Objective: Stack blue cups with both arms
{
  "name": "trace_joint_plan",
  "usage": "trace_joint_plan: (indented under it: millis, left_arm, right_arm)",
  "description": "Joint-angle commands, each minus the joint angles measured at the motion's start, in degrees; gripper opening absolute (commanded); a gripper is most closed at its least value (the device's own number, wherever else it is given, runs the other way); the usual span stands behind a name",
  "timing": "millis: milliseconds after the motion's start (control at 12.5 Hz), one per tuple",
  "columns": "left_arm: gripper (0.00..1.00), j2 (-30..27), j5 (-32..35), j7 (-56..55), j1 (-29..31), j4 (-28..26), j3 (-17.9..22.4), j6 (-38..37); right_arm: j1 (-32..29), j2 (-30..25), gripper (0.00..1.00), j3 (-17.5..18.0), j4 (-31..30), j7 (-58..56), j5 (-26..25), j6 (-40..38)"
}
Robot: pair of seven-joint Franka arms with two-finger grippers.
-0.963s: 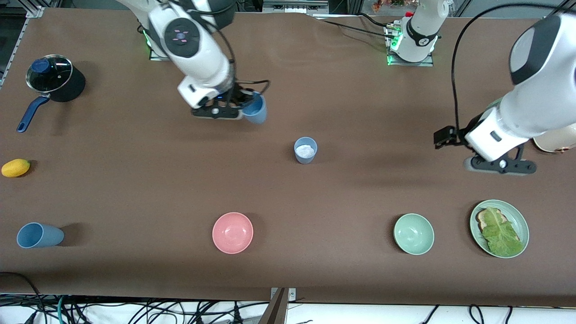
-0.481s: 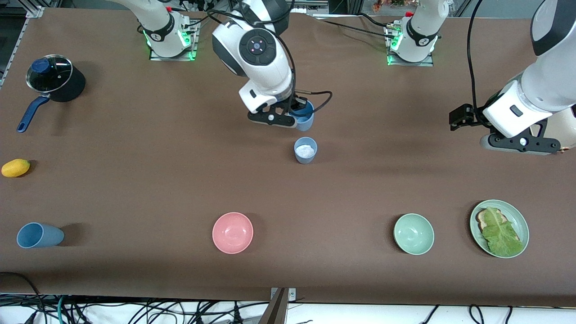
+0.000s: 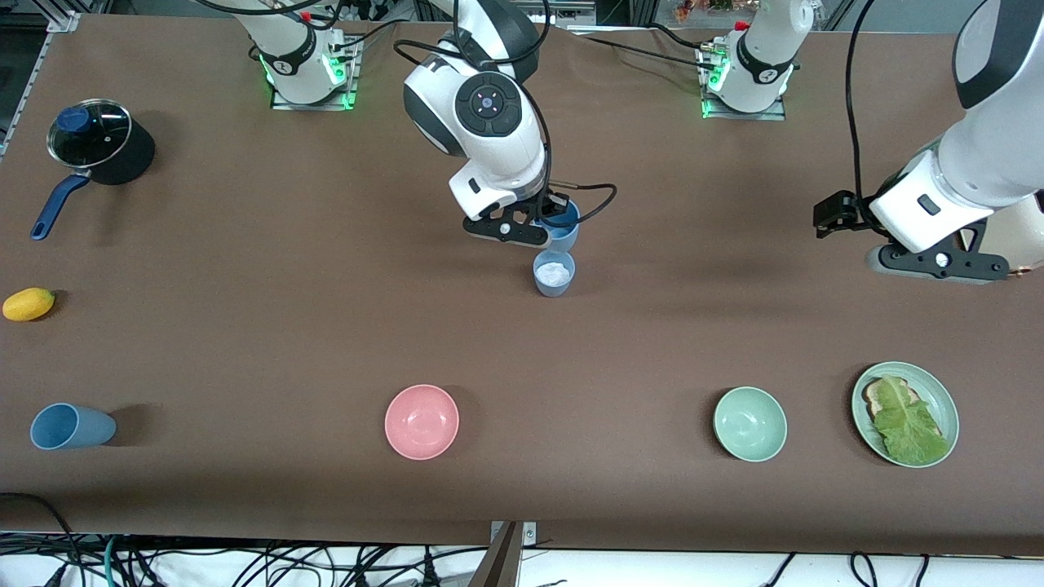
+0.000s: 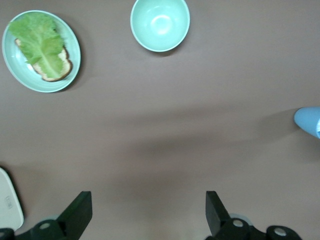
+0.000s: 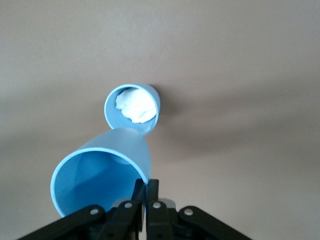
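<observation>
My right gripper [image 3: 545,227] is shut on the rim of a blue cup [image 3: 563,223], held tilted in the air just over a second blue cup [image 3: 554,272]. That second cup stands upright mid-table with something white inside. In the right wrist view the fingers [image 5: 146,186] pinch the held cup's [image 5: 102,175] wall, and the standing cup [image 5: 132,107] is just past its base. A third blue cup [image 3: 69,426] lies on its side near the front edge at the right arm's end. My left gripper [image 3: 934,262] hangs open and empty [image 4: 148,210] over bare table at the left arm's end.
A pink bowl [image 3: 422,421], a pale green bowl [image 3: 749,424] and a green plate with lettuce on toast [image 3: 905,413] sit along the front edge. A lidded black pot [image 3: 98,143] and a yellow fruit [image 3: 28,303] are at the right arm's end. A cream object [image 3: 1007,236] lies beside my left gripper.
My right gripper has carried the blue cup from nearer the right arm's base to just over the standing cup. My left gripper has drawn back toward its end of the table, then held.
</observation>
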Motion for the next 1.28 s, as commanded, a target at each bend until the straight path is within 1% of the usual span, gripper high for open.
trace_joint_plan:
  millis: [0,80,241,401,722,882,1043,1203]
  left_arm:
    - [1.00,-8.89,-3.97,4.79,-6.52,-12.08,8.99,6.91]
    - [1.00,-9.17,-3.89,4.62,-6.53,-12.45,8.99,6.93]
    - [1.00,-8.39,-3.80,4.35,-6.62,-11.06,8.90,6.14]
    - [1.00,-8.38,-3.62,4.35,-6.62,-10.88,8.82,5.70]
    - [1.00,-8.30,-3.45,4.35,-6.18,-9.30,8.82,5.70]
    - [1.00,-8.21,-3.36,4.09,-6.09,-9.38,8.90,5.17]
    - [1.00,-7.95,-3.45,0.50,-5.83,-9.21,9.08,5.08]
    - [1.00,-8.12,-3.18,0.22,-5.83,-9.29,8.82,4.47]
  right_arm:
    - [0.64,2.04,0.00,-0.49,2.46,0.47,-3.36,0.93]
    - [0.64,2.21,0.00,-0.49,2.46,0.47,-3.90,1.54]
    - [0.29,2.57,0.00,-0.49,2.55,0.29,-3.99,3.04]
    - [0.20,3.09,0.00,-0.58,2.72,0.38,-4.08,3.92]
    - [0.37,3.45,0.00,-0.84,2.72,0.38,-5.31,3.83]
    - [0.64,3.53,0.00,-0.84,2.46,0.55,-5.66,3.75]
    - [0.72,3.53,0.00,-0.84,2.28,0.82,-5.66,3.75]
    - [0.90,3.97,0.00,-0.84,2.20,0.99,-5.66,3.83]
